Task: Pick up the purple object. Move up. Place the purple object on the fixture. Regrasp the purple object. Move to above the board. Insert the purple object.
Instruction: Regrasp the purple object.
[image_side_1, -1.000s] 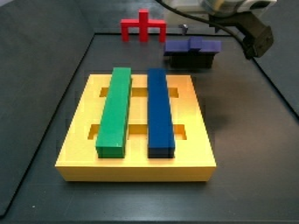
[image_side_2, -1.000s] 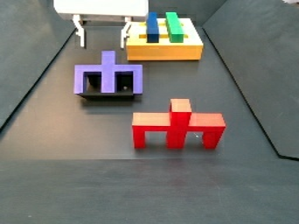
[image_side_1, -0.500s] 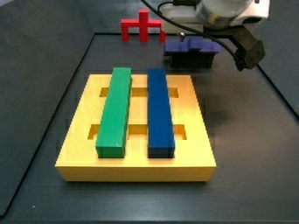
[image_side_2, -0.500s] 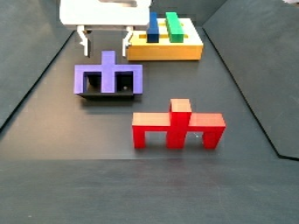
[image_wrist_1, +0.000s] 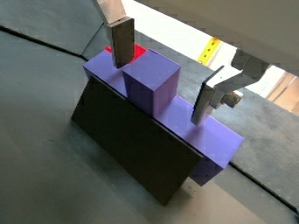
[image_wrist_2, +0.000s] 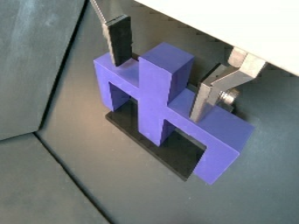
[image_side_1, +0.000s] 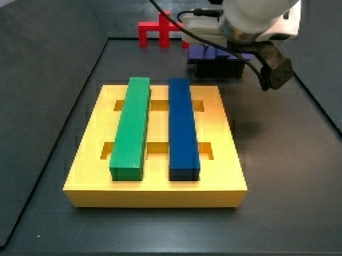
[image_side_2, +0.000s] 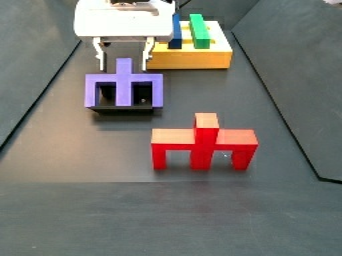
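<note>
The purple object (image_side_2: 124, 90) stands upright on the black fixture (image_side_2: 118, 110), stem up; it also shows in a side view (image_side_1: 210, 50) and in both wrist views (image_wrist_1: 152, 83) (image_wrist_2: 158, 92). My gripper (image_side_2: 122, 55) is open and hangs over it, in a side view (image_side_1: 235, 50) just above the fixture (image_side_1: 214, 70). In both wrist views the gripper (image_wrist_1: 160, 92) (image_wrist_2: 162, 87) straddles the central stem, one finger on each side, with a gap to the stem on both sides. The yellow board (image_side_1: 94, 150) lies nearer the back of that side view.
A red piece (image_side_2: 203, 145) of similar shape stands beyond the fixture from the board, seen also in a side view (image_side_1: 162, 32). The board carries a long green bar (image_side_1: 130, 125) and a long blue bar (image_side_1: 183, 125). Dark side walls border the floor.
My gripper has moved toward the purple object and come down, so its open fingers now flank the stem. The purple object has not moved.
</note>
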